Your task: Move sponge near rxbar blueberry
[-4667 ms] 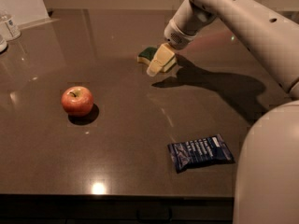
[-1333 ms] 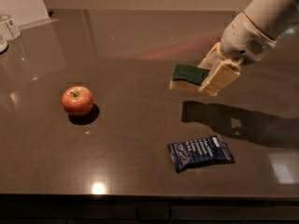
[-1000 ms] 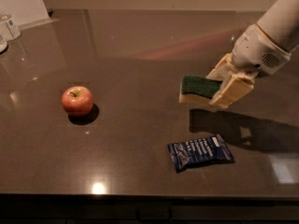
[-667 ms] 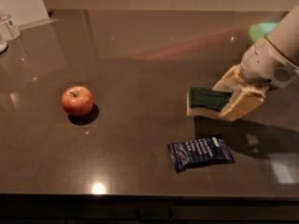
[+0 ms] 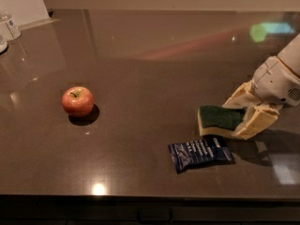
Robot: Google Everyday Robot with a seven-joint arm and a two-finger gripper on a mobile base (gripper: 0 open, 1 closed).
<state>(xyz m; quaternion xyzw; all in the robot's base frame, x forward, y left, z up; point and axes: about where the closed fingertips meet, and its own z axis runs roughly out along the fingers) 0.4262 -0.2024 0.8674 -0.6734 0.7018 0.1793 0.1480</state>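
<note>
The front edge of the worktop (image 5: 140,69) runs just nearer than the rxbar blueberry (image 5: 200,153), leaving only a narrow strip of surface before the drop. The bar lies flat, print side up, its long axis left to right with the right end angled slightly away. Just behind its right half sits the sponge (image 5: 219,118), green scrub face up and tipped a little toward the camera. Its long axis is also left to right, roughly parallel to the bar. Whether the 2 touch, or whether the sponge rests on the worktop, cannot be told. The gripper (image 5: 236,119) reaches in from behind and right of the bar, its 2 cream jaws pinching the sponge's right end while the left end sticks out free. Far left of the bar and slightly farther back stands an apple (image 5: 78,101), with a wide stretch of bare worktop between them. Much farther back and left, by the far left edge, stands a small clear bottle (image 5: 10,26).
</note>
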